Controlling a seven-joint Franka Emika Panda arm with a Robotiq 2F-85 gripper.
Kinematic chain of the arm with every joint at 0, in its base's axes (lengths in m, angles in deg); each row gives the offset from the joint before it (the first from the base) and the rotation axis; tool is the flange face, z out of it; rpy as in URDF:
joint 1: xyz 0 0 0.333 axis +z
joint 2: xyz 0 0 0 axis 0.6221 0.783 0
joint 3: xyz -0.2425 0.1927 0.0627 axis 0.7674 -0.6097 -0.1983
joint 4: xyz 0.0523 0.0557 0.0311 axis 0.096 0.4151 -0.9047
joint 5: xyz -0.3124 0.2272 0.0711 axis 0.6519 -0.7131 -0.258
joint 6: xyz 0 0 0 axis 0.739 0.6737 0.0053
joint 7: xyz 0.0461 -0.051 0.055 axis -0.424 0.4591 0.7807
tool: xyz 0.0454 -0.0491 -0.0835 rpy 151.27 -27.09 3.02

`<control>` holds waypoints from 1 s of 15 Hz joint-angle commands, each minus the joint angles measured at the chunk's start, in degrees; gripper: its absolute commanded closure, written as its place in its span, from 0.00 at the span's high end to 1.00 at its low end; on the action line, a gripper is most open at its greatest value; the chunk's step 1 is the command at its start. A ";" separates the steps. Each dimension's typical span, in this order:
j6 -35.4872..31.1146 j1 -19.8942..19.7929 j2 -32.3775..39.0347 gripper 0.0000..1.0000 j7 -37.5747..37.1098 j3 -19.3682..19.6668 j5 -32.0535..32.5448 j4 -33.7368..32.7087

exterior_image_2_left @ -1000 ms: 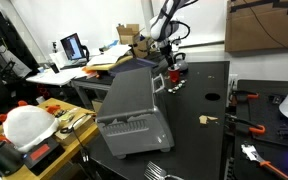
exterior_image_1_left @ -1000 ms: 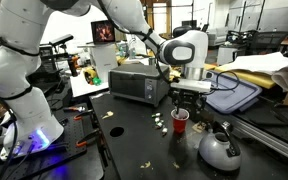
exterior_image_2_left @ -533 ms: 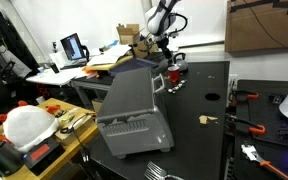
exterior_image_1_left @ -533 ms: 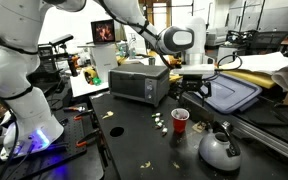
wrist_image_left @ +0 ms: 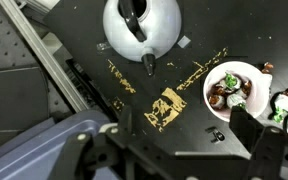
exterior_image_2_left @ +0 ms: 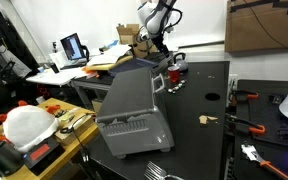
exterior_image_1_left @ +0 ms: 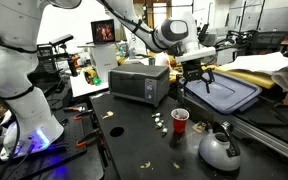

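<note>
nearest the camera in an exterior view, a grey kettle (exterior_image_1_left: 219, 148) sits on the dark desk (exterior_image_1_left: 134, 140). just behind it stands the red cup (exterior_image_1_left: 180, 120), upright, long axis vertical, mouth pointing straight up, and the wrist view looks right down into it at wrapped sweets inside. a few loose sweets (exterior_image_1_left: 160, 122) lie on the desk just beside it. above and beyond the cup hangs the tool (exterior_image_1_left: 194, 78), clear of it, fingers spread wide, gripping nothing. the arm (exterior_image_1_left: 134, 20) arches in from the upper left, wrist bent so the tool faces down. farther back, a toaster oven (exterior_image_1_left: 139, 82) and a blue tray (exterior_image_1_left: 229, 95). in the wrist view the fingers are blurred and cut off at the bottom edge, the kettle clipped at the top
</note>
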 commanded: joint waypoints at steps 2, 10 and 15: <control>-6.61 1.67 -4.61 1.00 3.38 0.80 7.59 6.44; -11.27 0.33 -6.80 1.00 15.21 -0.85 11.47 9.19; -3.44 0.02 -13.05 1.00 23.88 -1.87 3.06 12.12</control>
